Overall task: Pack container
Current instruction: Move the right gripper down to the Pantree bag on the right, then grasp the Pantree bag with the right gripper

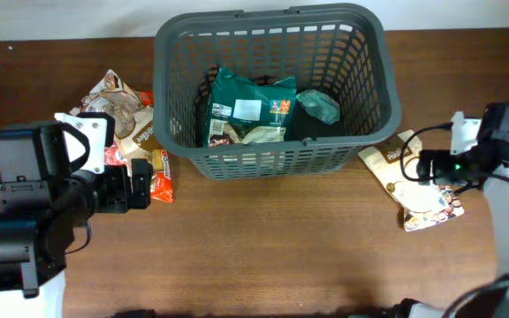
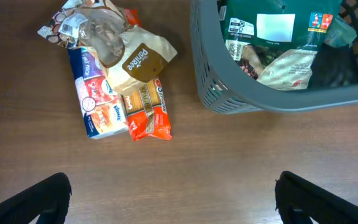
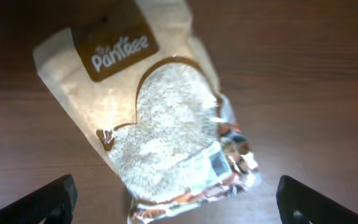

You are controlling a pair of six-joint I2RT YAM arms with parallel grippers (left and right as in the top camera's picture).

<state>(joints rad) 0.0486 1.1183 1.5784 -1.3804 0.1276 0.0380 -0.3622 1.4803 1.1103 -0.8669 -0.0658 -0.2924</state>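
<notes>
The dark grey slotted container (image 1: 184,97) stands at the back middle of the table and holds a green bag (image 1: 250,110) and other packets; its corner shows in the left wrist view (image 2: 241,99). My left gripper (image 2: 173,202) is open and empty over bare table, in front of a pile of snack packets (image 2: 114,81), also seen in the overhead view (image 1: 126,128). My right gripper (image 3: 176,202) is open above a beige Pantree rice bag (image 3: 160,118) lying on the bare table, right of the container (image 1: 414,181).
The wooden table runs to a white edge at the back. An orange packet (image 2: 148,115) and a blue-white packet (image 2: 98,99) lie in the left pile. The arm bases stand at the front left and right.
</notes>
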